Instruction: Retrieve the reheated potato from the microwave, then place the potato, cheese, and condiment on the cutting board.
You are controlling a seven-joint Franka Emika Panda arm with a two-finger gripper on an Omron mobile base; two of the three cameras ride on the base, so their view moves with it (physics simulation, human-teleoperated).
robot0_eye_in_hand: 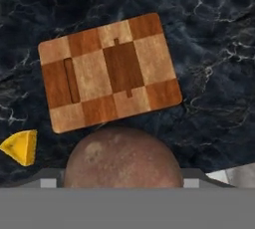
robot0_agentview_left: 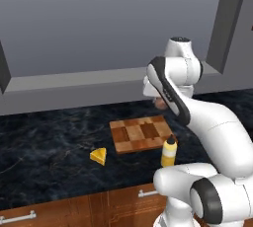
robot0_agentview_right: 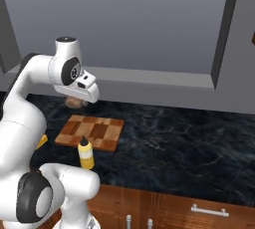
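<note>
**Potato hanging in the gripper over the checkered board**

The gripper (robot0_agentview_right: 75,102) is sitting left of centre in the right base view, just under the white hand, and the potato (robot0_eye_in_hand: 122,157) is filling the bottom centre of the hand view, wedged between the jaws. The jaws are standing wide and appear to be clamping the potato, though the fingertips themselves are mostly hidden behind it. The cutting board (robot0_eye_in_hand: 109,71) is lying flat on the dark marbled counter (robot0_agentview_left: 44,142), spreading across the upper middle of the hand view, bare of food. The cheese (robot0_agentview_left: 99,155) is resting on the counter at lower left of the board, apart from it. The condiment bottle (robot0_agentview_left: 169,152) is standing upright beside the board's near edge, right of centre in the left base view.
</note>
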